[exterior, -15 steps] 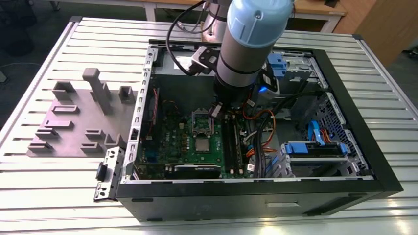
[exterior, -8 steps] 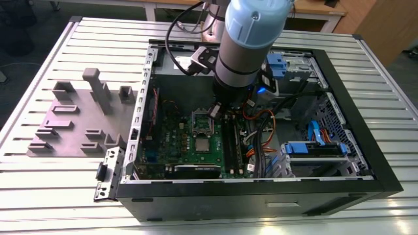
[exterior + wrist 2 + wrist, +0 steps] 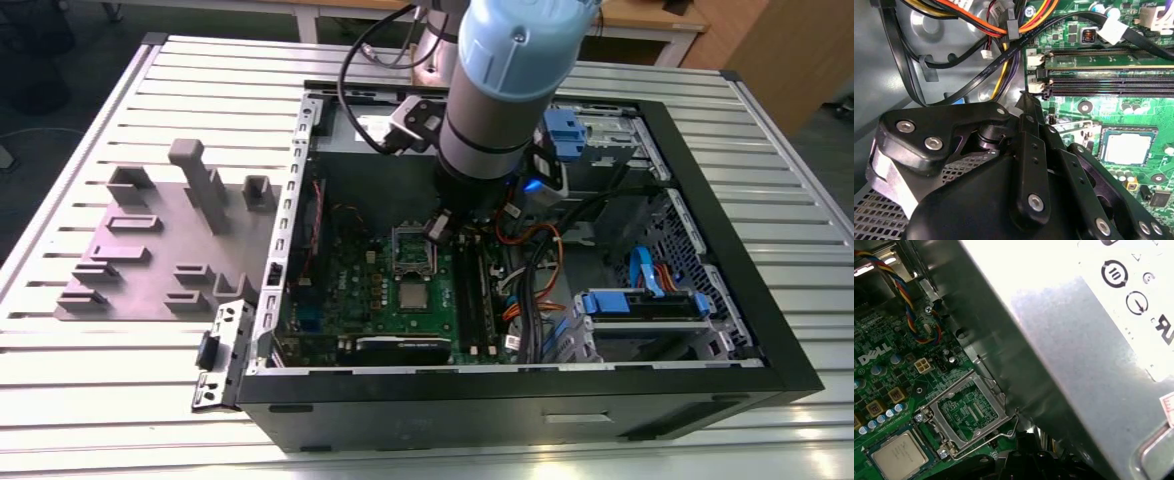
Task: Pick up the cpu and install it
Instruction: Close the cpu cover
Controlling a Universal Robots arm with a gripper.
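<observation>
Computer case (image 3: 747, 380) lies open on the slatted worktop (image 3: 80, 400), side panel off. On the green board (image 3: 360, 290) inside, the cpu (image 3: 412, 295) sits flat toward the case's near edge; also seen in both wrist views (image 3: 1128, 148) (image 3: 900, 455). Just beyond it, the socket frame (image 3: 411, 252) stands open. Arm (image 3: 514, 70) reaches steeply down into the case; end effector (image 3: 441, 228) hangs at the frame's far side, apart from the cpu. Its fingers are pressed together, with nothing between them.
</observation>
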